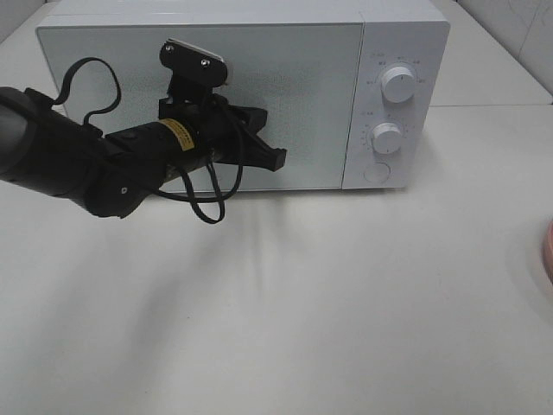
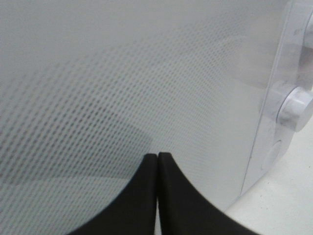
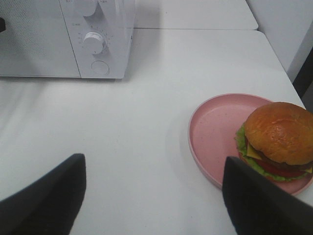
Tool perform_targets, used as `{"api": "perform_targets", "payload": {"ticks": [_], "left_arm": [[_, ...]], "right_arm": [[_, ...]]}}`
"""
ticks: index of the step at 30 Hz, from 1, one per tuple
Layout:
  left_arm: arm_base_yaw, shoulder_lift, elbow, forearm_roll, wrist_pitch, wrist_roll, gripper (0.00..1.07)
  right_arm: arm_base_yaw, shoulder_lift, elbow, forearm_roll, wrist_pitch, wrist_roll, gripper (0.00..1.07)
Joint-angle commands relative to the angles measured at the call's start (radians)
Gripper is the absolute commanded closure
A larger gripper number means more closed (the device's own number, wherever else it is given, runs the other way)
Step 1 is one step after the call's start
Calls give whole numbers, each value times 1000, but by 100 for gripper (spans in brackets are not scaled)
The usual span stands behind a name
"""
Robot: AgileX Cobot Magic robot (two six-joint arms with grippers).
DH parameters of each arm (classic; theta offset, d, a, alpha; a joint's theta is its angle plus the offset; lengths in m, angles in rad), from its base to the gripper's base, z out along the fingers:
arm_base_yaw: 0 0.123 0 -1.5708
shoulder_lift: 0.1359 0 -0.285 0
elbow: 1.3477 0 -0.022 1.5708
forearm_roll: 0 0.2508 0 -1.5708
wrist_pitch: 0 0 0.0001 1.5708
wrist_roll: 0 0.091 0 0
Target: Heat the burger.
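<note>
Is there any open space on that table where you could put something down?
Plenty: the bare white table in front of the microwave, stretching right toward the pink plate holding the burger. It is crowded only at the microwave door, where the left gripper hangs shut, and at the plate, near the open right gripper.

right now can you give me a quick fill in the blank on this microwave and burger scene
1. The white box microwave's door is ____.
2. The tan-bunned burger sits on a round ____ plate.
3. The left pincer, by the door, is ____.
4. The right pincer is ____.

Missing words: closed; pink; shut; open
</note>
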State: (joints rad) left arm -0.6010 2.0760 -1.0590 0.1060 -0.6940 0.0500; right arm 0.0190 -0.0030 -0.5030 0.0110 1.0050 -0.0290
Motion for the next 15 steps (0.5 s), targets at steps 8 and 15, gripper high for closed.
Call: {"api": "perform_targets", "payload": {"ticks": [8, 15], "left_arm": [[-28, 13, -109, -145, -32, 16, 106], [-86, -5, -109, -156, 11, 16, 106]], "right_arm": [[-3, -31, 2, -4, -6, 8, 34], [-3, -31, 2, -4, -6, 8, 34]]}}
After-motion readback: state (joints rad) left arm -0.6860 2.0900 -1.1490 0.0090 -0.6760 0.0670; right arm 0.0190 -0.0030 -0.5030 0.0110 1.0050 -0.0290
